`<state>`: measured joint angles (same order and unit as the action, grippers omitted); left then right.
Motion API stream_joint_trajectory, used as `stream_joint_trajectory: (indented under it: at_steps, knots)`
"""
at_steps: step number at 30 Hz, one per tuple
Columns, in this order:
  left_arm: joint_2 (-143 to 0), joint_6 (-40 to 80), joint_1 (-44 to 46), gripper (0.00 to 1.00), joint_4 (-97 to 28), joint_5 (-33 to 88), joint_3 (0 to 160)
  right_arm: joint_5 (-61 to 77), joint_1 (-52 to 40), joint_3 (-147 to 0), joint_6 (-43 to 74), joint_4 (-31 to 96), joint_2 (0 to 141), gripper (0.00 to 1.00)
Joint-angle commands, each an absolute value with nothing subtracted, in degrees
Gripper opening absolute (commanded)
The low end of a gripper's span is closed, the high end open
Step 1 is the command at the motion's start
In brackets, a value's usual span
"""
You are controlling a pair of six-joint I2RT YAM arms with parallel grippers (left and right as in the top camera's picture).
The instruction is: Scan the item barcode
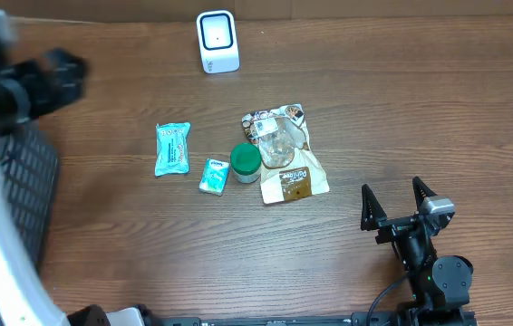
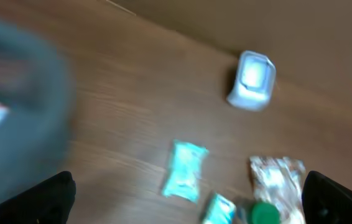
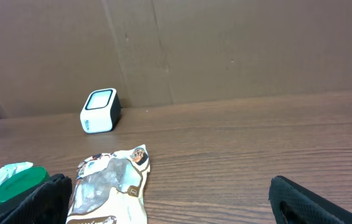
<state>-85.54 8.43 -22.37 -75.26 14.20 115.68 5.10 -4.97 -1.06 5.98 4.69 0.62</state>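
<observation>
Nothing is being presented to the scanner [image 1: 217,41], which stands alone at the far edge of the table [image 1: 420,109], its window facing the items. Four items lie in a loose row near the middle, well apart from the scanner: a large teal packet [image 1: 172,148], a small teal packet [image 1: 213,176], a green-lidded jar [image 1: 246,163] and a snack bag [image 1: 284,154], with the jar touching the bag. By the look of it, picking one up and showing its barcode is still to do. The left gripper [image 2: 188,186] hangs spread wide and empty near a dark basket [image 1: 30,181] – that view is smeared, so the basket's contents cannot be told. The right gripper [image 1: 391,186] rests at the near edge, fingers fully apart, holding nothing. Both the bag and the large packet carry print, but none of it is legible.
</observation>
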Motion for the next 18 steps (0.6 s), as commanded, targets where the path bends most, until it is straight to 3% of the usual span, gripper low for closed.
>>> stream_joint_trajectory:
  at_steps: [1,5,18]
  knots:
    - [-84.1,12.8,-33.4,1.0,-76.9,10.5,117.2,5.0,-5.1,-0.4,6.1,4.4,0.2,1.0]
    - [-85.5,15.5,-40.9,1.0,-77.7,3.3,115.8,5.0,-5.1,-0.4,6.1,4.4,0.2,1.0]
    - [-94.8,11.9,-42.8,0.92,-67.5,-7.9,102.6,5.0,-5.1,-0.4,6.1,4.4,0.2,1.0]
